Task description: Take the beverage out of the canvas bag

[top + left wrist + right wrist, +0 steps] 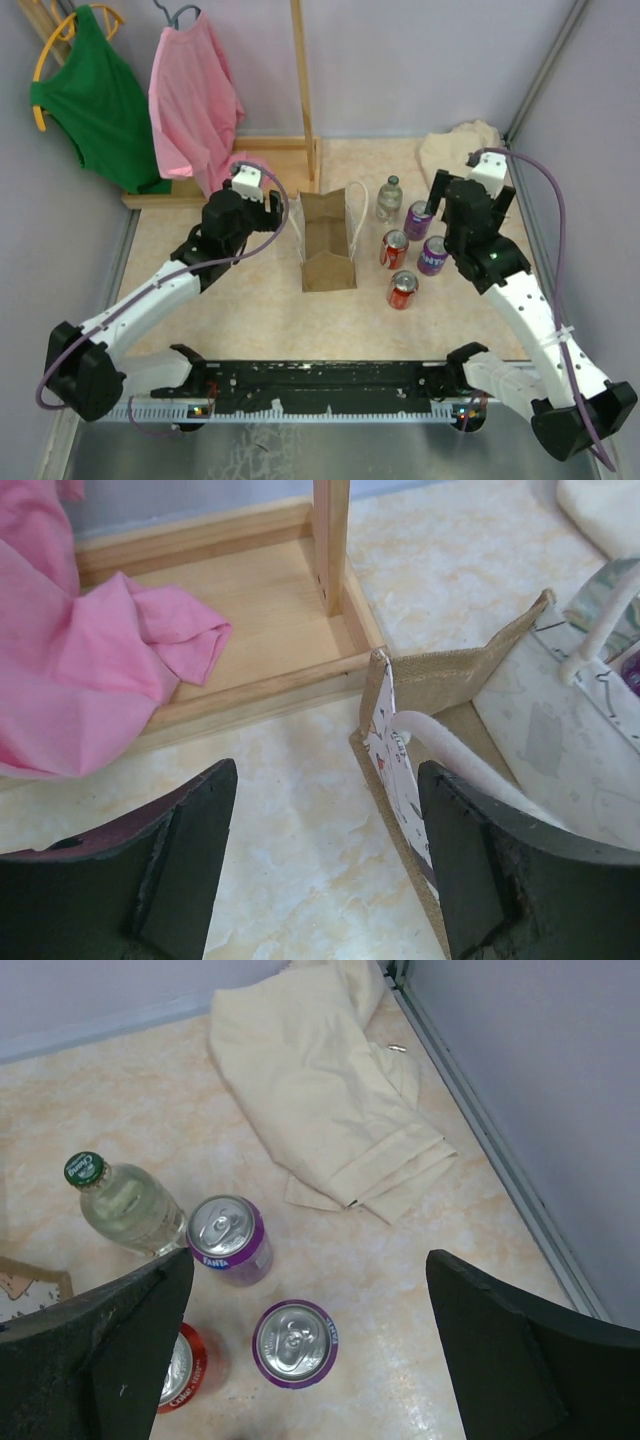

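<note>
The tan canvas bag point(328, 245) stands open-topped mid-table with white rope handles point(470, 765); its inside shows only bare lining. To its right stand a clear bottle point(389, 197), two purple cans point(418, 219) point(432, 255) and two red cans point(394, 249) point(403, 289). My left gripper point(275, 205) point(325, 870) is open at the bag's left wall point(395, 750), its right finger point(480, 870) beside the handle. My right gripper point(468, 195) point(310, 1270) hangs wide open over the cans, nothing between its fingers.
A wooden rack base point(250, 170) point(250, 620) sits behind the left gripper, with a pink shirt point(190, 100) point(90, 660) and a green shirt point(90, 100) hanging over it. A pale beige cloth point(460, 145) point(320, 1080) lies at the back right against the wall point(520, 1090).
</note>
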Available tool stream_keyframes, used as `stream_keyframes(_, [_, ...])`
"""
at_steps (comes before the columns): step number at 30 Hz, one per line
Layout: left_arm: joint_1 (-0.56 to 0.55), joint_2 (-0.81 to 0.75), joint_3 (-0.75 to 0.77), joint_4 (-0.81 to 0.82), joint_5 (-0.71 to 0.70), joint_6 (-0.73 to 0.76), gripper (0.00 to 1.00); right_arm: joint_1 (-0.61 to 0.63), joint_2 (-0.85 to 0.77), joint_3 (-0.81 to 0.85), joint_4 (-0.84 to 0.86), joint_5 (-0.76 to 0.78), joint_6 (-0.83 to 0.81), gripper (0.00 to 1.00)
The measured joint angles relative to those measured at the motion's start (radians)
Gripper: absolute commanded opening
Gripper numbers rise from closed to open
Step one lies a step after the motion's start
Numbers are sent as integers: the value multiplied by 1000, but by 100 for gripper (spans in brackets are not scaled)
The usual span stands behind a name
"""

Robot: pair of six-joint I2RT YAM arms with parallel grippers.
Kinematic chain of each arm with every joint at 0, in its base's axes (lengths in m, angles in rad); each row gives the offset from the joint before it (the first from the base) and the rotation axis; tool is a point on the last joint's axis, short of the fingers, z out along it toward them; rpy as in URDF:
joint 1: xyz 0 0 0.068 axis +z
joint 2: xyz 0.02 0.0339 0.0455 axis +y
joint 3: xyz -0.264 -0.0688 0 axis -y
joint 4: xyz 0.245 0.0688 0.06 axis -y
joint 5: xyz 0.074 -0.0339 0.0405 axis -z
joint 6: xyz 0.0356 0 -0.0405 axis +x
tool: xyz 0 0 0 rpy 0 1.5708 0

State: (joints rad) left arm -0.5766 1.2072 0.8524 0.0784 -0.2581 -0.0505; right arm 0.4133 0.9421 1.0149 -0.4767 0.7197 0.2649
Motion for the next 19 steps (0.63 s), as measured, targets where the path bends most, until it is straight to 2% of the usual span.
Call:
stream_keyframes(8, [1, -143, -20, -23, -41, -14, 81, -4, -12, 40, 29, 68, -11, 99])
stream_keyframes(19, [1, -245, -61, -71, -162, -20, 82, -4, -148, 6, 179, 246, -80, 99])
